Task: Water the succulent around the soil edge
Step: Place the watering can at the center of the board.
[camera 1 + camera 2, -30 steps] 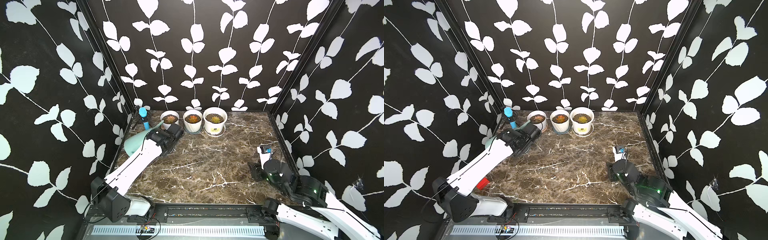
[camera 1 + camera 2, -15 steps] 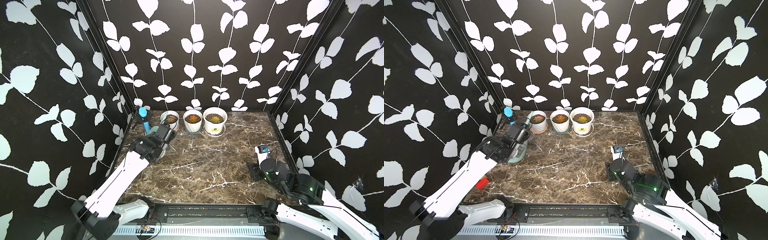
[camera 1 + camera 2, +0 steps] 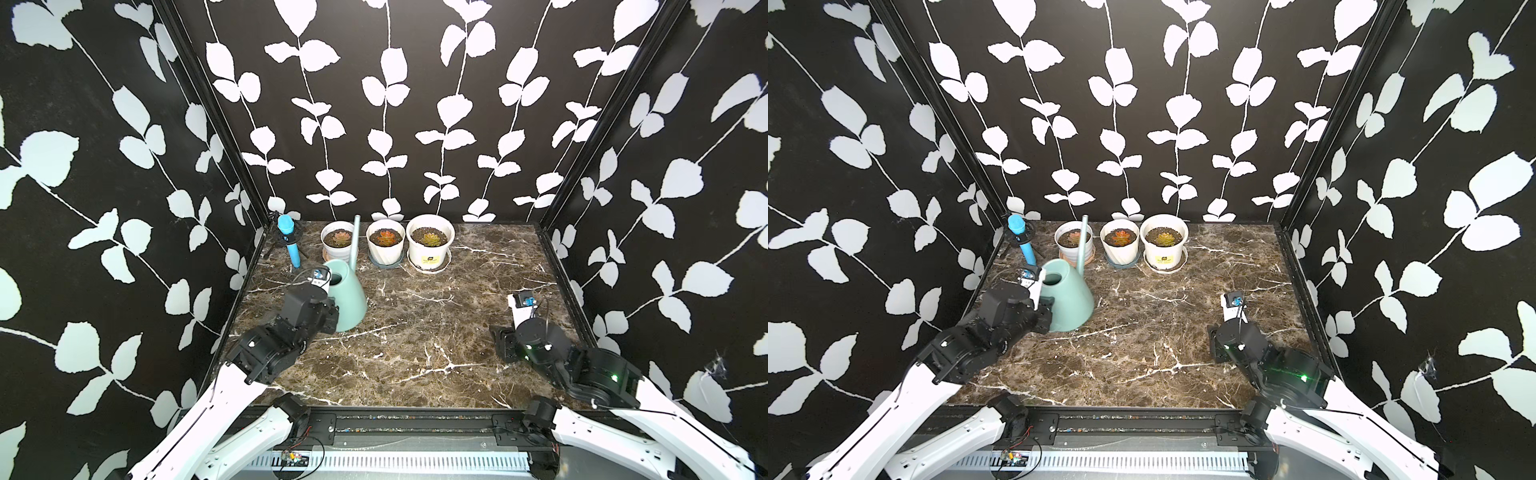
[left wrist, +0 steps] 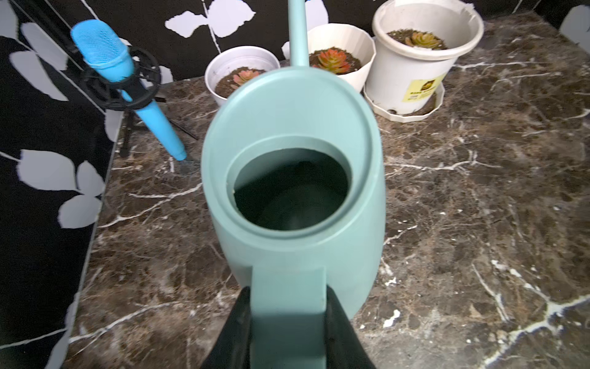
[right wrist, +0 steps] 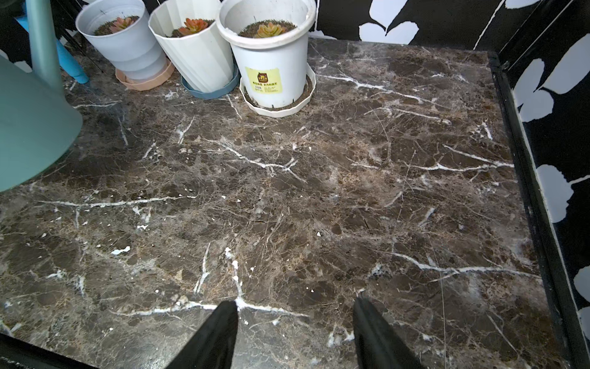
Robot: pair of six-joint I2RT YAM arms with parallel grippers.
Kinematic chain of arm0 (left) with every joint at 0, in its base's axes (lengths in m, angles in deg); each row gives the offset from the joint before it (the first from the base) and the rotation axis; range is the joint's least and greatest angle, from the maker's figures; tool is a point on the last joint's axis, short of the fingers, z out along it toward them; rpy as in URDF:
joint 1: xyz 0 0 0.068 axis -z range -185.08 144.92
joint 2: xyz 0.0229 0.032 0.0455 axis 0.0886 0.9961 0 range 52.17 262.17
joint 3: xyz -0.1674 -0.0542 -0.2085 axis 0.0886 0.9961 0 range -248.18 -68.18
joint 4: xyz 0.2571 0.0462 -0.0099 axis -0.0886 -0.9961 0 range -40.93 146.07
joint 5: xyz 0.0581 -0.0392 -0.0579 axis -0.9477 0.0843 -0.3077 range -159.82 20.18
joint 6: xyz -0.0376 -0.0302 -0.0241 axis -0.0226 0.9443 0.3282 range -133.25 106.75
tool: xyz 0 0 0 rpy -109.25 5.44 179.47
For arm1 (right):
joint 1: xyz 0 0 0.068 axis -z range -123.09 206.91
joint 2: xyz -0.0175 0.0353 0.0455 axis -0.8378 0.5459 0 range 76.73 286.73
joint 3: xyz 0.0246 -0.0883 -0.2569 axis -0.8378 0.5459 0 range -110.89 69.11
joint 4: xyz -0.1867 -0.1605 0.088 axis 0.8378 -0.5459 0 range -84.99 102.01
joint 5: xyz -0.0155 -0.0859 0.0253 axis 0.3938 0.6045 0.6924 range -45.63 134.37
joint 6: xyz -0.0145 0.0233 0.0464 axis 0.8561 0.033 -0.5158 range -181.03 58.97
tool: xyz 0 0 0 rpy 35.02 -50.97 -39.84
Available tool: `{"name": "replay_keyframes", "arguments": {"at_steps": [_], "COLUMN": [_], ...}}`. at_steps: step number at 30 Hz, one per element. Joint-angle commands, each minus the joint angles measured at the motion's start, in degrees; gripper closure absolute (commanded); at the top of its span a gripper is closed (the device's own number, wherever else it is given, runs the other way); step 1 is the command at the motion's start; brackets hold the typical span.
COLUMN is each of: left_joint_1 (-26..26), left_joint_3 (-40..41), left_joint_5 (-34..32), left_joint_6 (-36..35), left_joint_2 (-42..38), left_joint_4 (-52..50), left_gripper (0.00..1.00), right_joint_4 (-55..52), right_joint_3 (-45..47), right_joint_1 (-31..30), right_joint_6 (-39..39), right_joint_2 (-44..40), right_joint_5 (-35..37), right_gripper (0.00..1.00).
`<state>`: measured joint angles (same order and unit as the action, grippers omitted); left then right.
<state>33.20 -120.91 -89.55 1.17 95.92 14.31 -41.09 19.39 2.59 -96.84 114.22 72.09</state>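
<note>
On the brown marble tabletop, the left gripper, clamped on the handle of the teal watering can, has drawn it back upright from the pink succulent in the leftmost pot, suggesting pouring there is over, while the right gripper waits half-open, empty.

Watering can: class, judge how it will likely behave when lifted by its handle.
Probably stiff: the watering can looks like moulded plastic. Likely hard to tip standing, given its wide conical base. Gripped only at the handle by the left pincer, it may swing spout-down.
</note>
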Motion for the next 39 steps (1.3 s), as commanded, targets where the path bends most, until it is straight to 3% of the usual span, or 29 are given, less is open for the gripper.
{"name": "replay_keyframes", "arguments": {"at_steps": [1,8,14,29,39], "left_joint_1": [1.24,1.48,4.39,5.97,5.93], "left_joint_3": [3.01,9.24,10.00,19.53,21.00], "left_joint_5": [1.13,1.26,-0.17,-2.78,-0.88], "left_joint_6": [3.05,4.83,2.02,3.13,2.37], "left_joint_2": [-0.92,1.78,7.35,5.99,10.49], "left_joint_4": [11.08,21.69,24.76,30.42,32.56], "left_gripper": [1.00,1.00,1.00,1.00,0.84], "right_joint_4": [4.07,8.99,11.09,14.17,13.90], "right_joint_3": [3.39,9.15,11.61,8.84,8.31], "right_joint_1": [0.30,0.34,0.30,0.27,0.11], "right_joint_6": [-1.99,-5.75,-7.42,-5.06,-6.12], "right_joint_2": [0.10,0.12,-0.84,5.17,6.19], "right_joint_5": [-0.17,-3.42,-5.69,-7.07,-7.25], "right_gripper": [0.39,0.38,0.38,0.31,0.28]}}
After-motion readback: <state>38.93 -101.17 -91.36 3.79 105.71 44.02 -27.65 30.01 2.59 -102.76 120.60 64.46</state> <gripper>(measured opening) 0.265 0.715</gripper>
